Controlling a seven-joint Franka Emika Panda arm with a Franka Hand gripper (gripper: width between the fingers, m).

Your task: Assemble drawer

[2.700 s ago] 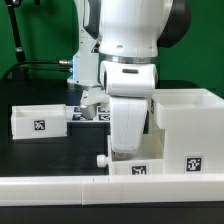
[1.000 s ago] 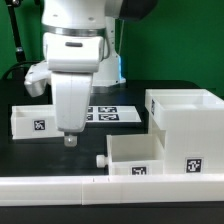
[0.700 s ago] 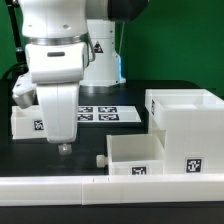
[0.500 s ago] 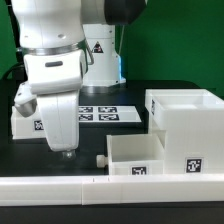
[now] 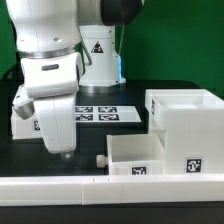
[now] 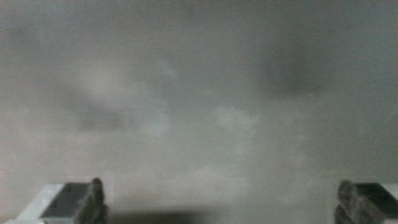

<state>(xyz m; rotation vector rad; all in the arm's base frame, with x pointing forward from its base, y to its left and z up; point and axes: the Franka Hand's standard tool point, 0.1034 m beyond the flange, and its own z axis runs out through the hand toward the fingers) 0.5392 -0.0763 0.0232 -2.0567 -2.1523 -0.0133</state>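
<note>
Only wrist view shows gripper (image 6: 221, 203) seemingly spread.

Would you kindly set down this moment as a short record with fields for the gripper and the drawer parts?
gripper: open, empty, low at the exterior view's left
fingers: wide apart, nothing between them
housing: at the exterior view's right
knobbed tray: to the exterior view's left of the housing, not inserted
second tray: partly hidden behind the arm
marker board: flat, farther back
</note>
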